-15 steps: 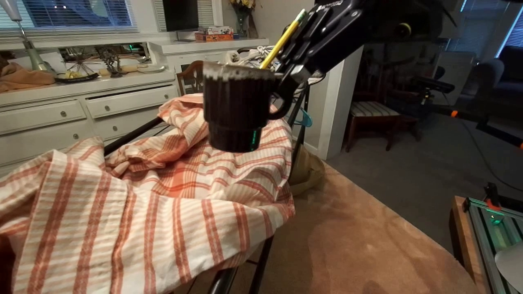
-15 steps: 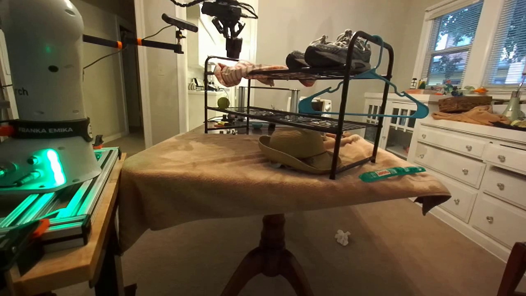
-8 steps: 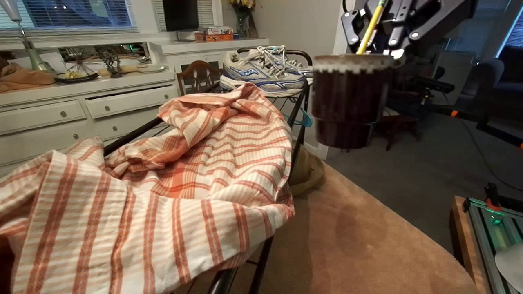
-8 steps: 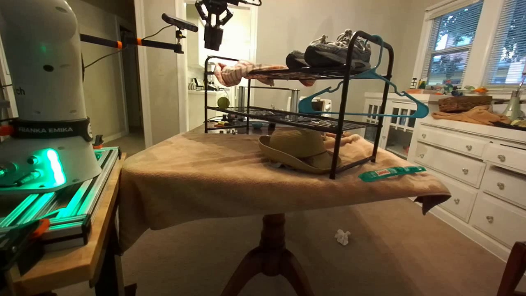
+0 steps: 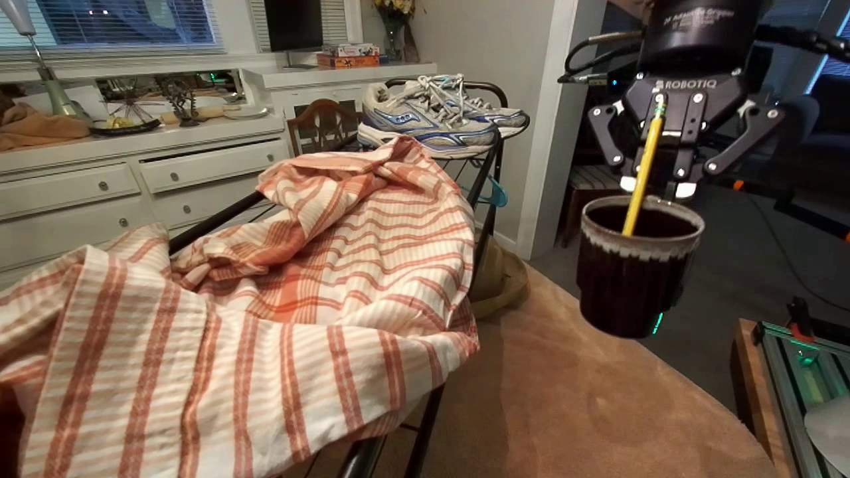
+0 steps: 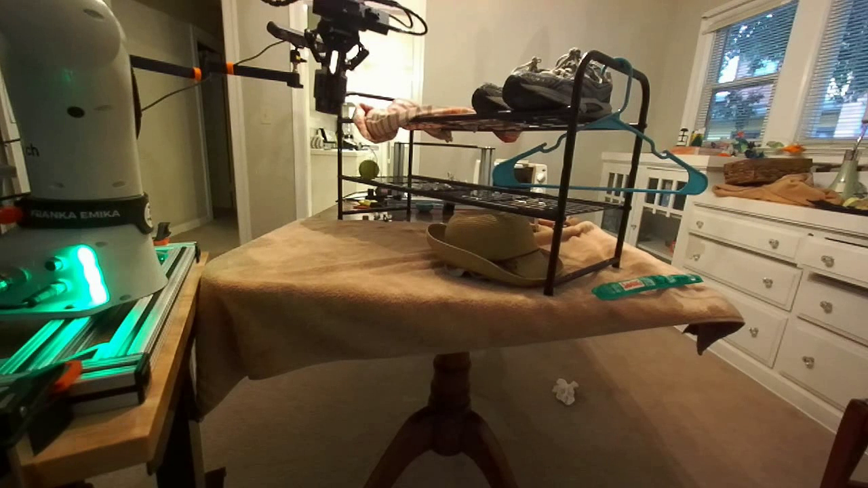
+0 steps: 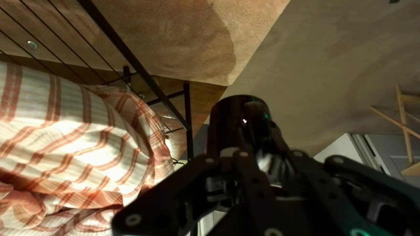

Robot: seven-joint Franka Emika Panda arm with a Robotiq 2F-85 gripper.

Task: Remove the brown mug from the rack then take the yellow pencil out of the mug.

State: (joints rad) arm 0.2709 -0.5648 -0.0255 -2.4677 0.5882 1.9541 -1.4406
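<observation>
Nearest in an exterior view, a striped cloth (image 5: 285, 299) covers one end of the rack (image 6: 559, 227). Clear of it, toward the robot base (image 6: 115, 251), the brown mug (image 5: 634, 289) hangs mouth up in the air with the yellow pencil (image 5: 643, 176) leaning inside. The gripper (image 5: 656, 188) is clamped on the mug, its exact hold hidden behind the rim. Shoes (image 5: 431, 123) sit at the rack's far end; white drawers (image 5: 219, 166) stand beyond it.
</observation>
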